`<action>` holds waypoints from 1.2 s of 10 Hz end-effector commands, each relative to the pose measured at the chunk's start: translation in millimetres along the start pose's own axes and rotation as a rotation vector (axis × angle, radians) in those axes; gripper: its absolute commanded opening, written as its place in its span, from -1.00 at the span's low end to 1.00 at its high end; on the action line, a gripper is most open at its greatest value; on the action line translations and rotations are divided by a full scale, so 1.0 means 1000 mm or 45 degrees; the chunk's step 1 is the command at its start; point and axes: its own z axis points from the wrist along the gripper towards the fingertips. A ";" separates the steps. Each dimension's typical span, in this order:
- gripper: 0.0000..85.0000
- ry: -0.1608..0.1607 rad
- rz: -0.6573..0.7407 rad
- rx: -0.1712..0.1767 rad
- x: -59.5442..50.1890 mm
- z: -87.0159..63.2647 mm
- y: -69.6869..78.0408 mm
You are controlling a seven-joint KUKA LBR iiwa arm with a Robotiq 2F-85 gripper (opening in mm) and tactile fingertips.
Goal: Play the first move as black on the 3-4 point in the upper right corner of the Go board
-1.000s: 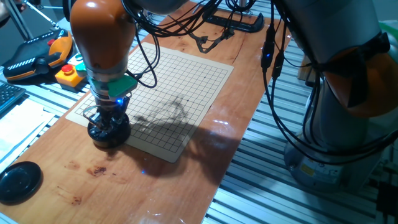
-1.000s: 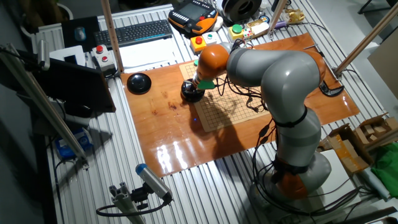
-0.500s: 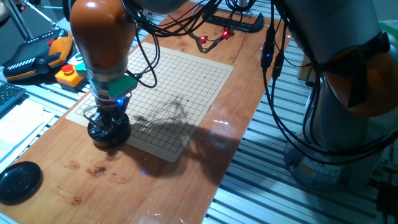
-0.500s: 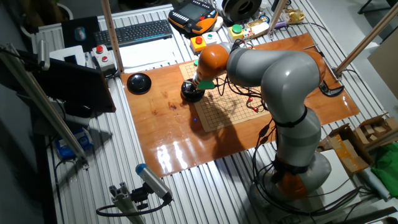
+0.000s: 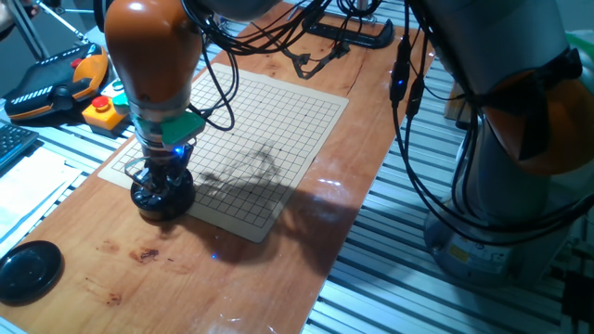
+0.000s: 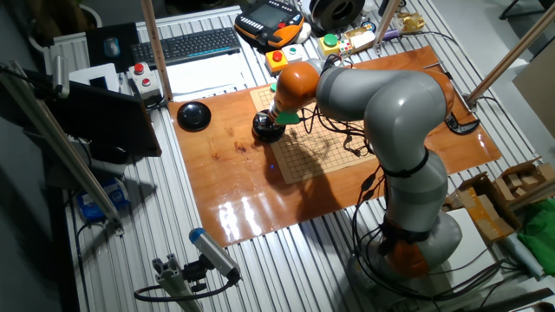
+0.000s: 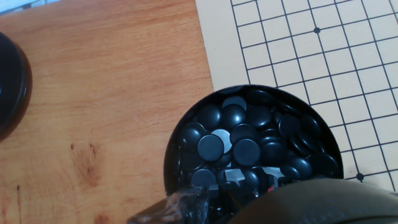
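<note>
Tool sits down in the round black bowl of glossy black stones, directly beneath it at the pale gridded Go board's edge; fingers are slightly open.

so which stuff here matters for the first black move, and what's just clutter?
In play:
- bowl of black stones
- Go board
- tool, down in the bowl

Lying about:
- black lid
- keyboard
- teach pendant
- button box

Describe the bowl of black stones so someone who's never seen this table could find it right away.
Start at the tan gridded Go board on the wooden table. Midway along one side of the board, under the orange arm's claw sits the round black bowl, overlapping the board's edge. Unlike the flat black lid lying apart on bare wood, it is heaped with glossy black stones.
</note>
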 end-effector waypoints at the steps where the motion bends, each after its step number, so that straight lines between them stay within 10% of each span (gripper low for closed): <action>1: -0.43 0.001 0.000 -0.002 0.000 0.000 0.000; 12: -0.76 0.008 0.001 -0.010 0.001 0.001 0.000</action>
